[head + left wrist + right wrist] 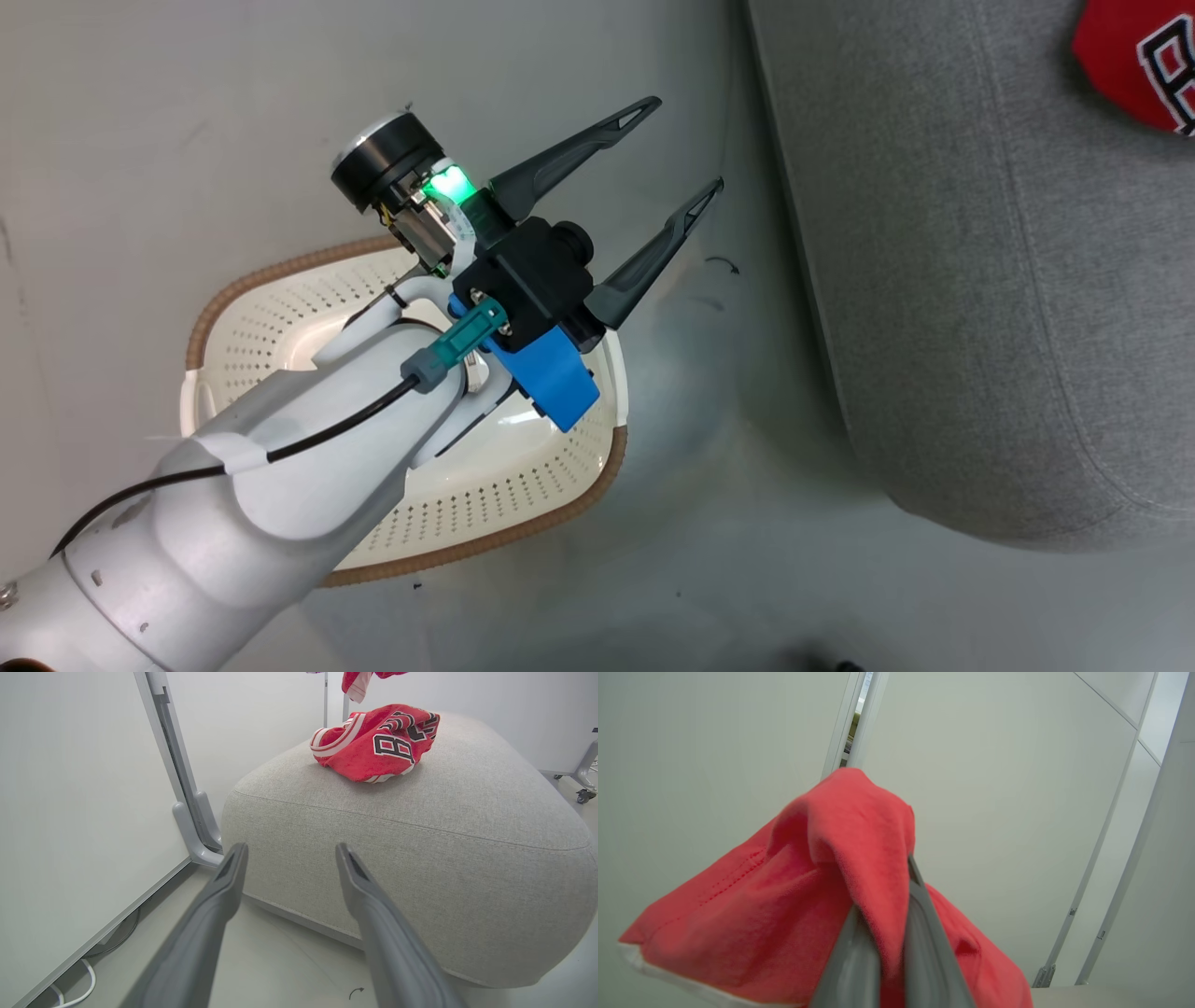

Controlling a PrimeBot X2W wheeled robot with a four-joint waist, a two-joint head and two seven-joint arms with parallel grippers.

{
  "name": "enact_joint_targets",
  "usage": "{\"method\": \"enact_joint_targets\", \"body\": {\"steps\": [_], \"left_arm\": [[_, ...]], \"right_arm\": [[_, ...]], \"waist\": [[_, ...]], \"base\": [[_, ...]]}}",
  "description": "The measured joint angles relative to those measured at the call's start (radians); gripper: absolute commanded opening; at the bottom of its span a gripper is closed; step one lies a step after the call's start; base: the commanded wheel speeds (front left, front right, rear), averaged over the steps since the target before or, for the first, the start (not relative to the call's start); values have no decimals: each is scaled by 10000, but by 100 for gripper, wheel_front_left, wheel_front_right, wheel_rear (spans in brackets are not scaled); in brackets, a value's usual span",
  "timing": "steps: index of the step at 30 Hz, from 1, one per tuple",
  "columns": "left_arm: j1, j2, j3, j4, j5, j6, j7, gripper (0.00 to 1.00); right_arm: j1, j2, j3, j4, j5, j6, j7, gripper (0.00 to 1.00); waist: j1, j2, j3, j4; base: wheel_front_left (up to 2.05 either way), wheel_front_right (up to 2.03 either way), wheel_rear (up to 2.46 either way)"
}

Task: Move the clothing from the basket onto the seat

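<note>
Roughly past the halfway mark, by my reading.

Jersey [378,742], red with black lettering and white trim: lies crumpled on top of the grey seat [420,849]. In the head view one corner of it shows at the upper right, resting on the cushion. Count this one delivered.

Plainer red piece [784,896], white hem: out of the basket and in the air. The right gripper [889,933] has its fingers pressed together on a fold of it, with cloth draped over the tips and hanging to both sides. Pale partition panels [994,788] stand behind it. In the left wrist view a scrap of red-and-white cloth hangs at the top edge above the jersey. That is probably this same piece, which would put it over the seat, though I cannot confirm it.

Basket [551,523]: on the floor [747,579] near the seat, not touching it. The left arm crosses it and hides the middle. The perforated walls that show carry no red cloth.

Left gripper [686,142]: fingers spread wide, holding nothing, over the floor between basket and seat, pointing at the cushion's side.

Left to do: set the held piece on the cushion and let go. That should finish the job, unless something lies hidden under the arm.
</note>
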Motion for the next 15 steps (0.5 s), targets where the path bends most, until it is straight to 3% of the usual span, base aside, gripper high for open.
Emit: {"method": "enact_joint_targets", "body": {"steps": [6,15], "left_arm": [[-170,58,-19,-86,73,-2,12,100],[-280,77,-107,-90,88,-44,0,100]], "right_arm": [[5,-462,-748,1093,58,2,-2,0],[288,-270,-1175,3359,92,2,2,0]], "waist": [[0,0,511,7],[-1,0,763,128]], "base": [[0,0,0],[0,0,0]]}}
